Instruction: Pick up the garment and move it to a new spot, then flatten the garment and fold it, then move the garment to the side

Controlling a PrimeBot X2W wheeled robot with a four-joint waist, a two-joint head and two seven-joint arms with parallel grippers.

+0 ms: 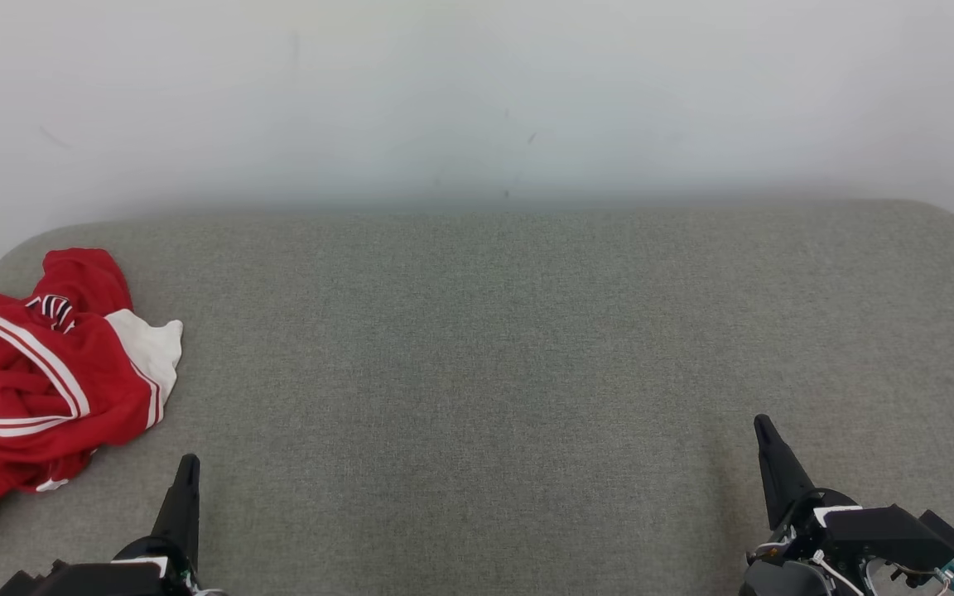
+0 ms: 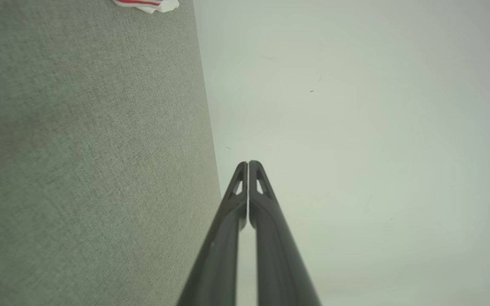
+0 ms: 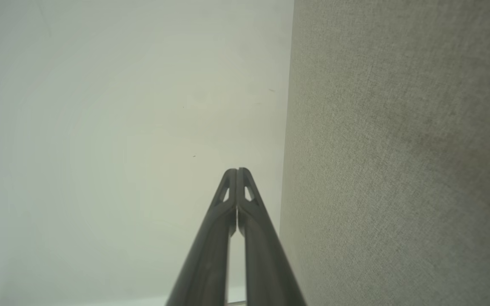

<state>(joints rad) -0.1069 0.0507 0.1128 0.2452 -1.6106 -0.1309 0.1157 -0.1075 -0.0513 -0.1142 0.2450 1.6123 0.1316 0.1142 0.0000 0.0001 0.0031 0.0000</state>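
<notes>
Left of the left pincer [image 1: 188, 462], a crumpled red garment [image 1: 30, 372] lies on the grey bench [image 1: 485, 331], well apart from the right pincer [image 1: 763, 424], both pressed together, empty.

We see a red fabric garment [image 1: 30, 372] with white stripes and a white panel, lying crumpled in a loose heap at the left side of the grey woven surface [image 1: 527, 372]. Its folds overlap, dark-and-white striped trim shows near its far end, and its left part runs out of the head view. The left wrist view catches one white-and-red corner.
</notes>
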